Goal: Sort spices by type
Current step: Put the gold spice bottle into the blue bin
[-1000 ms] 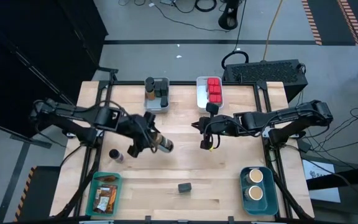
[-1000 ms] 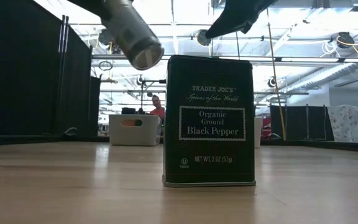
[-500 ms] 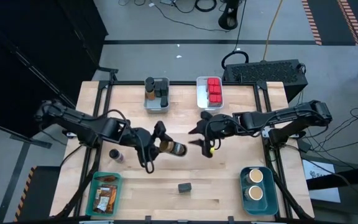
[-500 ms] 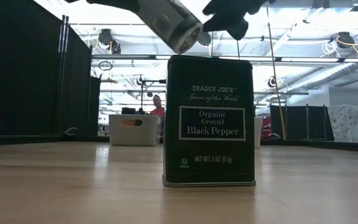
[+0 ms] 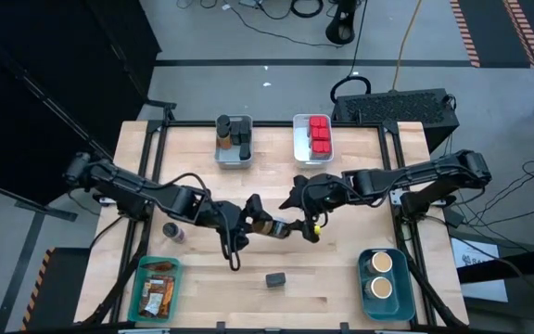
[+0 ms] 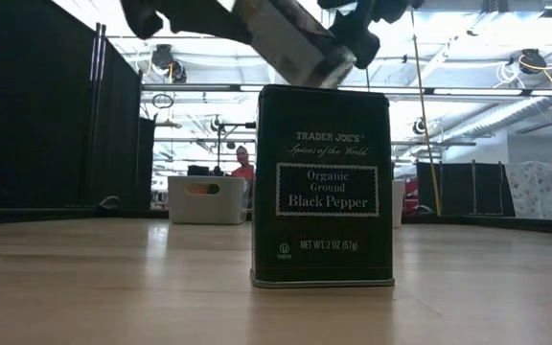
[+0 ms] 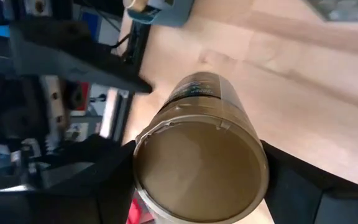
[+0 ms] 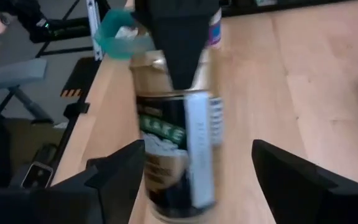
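In the middle of the high view, slightly below centre, the left gripper (image 5: 253, 219) is clamped around a dark cylindrical spice jar with a printed label and a tan round end (image 5: 269, 225), and holds it clearly tilted above the light wooden table (image 5: 341, 278). In the left wrist view the jar's (image 7: 201, 167) tan end fills the centre, with one dark finger on each side of it. The right gripper (image 5: 306, 224) is just to the right of the jar, with its two fingers spread wide; in the right wrist view the jar (image 8: 176, 149) lies between these fingers (image 8: 120, 171), but I cannot tell if they touch it. I judge the step in hand to be a handover from the left arm to the right arm. To do it well, the right fingers should close on the free part of the jar, away from the left fingers, and should be firm before the left gripper lets go, because the jar is round and smooth and may roll or slip. The grey plastic bin with other dark jars (image 5: 234, 140) is at the upper centre of the high view and seems the probable destination. A dark rectangular pepper tin (image 5: 275, 278) stands alone at the lower centre, and one more dark jar (image 5: 173, 231) stands at the lower left.
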